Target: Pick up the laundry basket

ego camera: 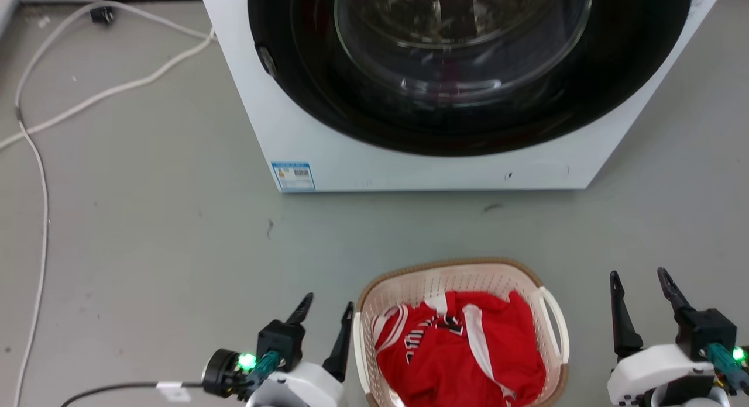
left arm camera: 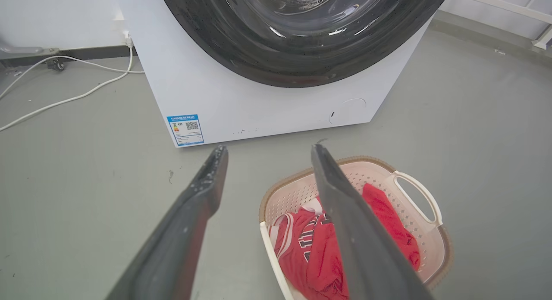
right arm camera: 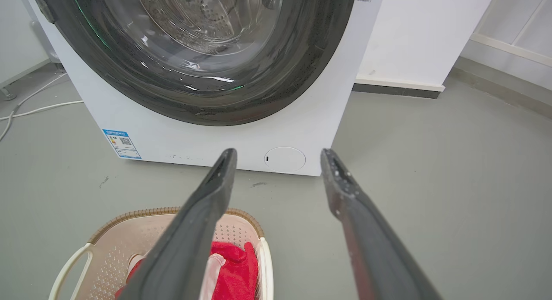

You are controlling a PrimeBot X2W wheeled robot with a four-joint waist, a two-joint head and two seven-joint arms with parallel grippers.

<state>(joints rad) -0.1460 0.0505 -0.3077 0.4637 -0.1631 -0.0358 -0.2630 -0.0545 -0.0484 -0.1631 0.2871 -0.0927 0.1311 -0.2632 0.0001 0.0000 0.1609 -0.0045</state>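
Basket position: the cream perforated plastic laundry basket with the brown woven-look rim (ego camera: 450, 262) sits on the grey floor (ego camera: 146, 231), in front of the white front-loading washing machine (ego camera: 327, 144) and apart from it, with bare floor between them. The machine's round dark door faces me. A crumpled red garment with white trim (ego camera: 462, 348) lies inside the basket.

Left gripper (ego camera: 329, 302): jaws moderately wide, nothing between them. It is raised beside the basket's left side. In the head view its inner finger (ego camera: 342, 342) is just beside the basket's white left-hand loop handle (ego camera: 358, 348). I cannot tell whether they touch.

Right gripper (ego camera: 637, 273): jaws also moderately wide and empty, fingers pointing toward the machine. It stands off from the basket's right-hand loop handle (ego camera: 556, 325), with a strip of floor between them.

Other notes: a small blue label (ego camera: 293, 176) is on the machine's lower left front corner. White cables (ego camera: 111, 91) trail across the floor to the left of the machine.
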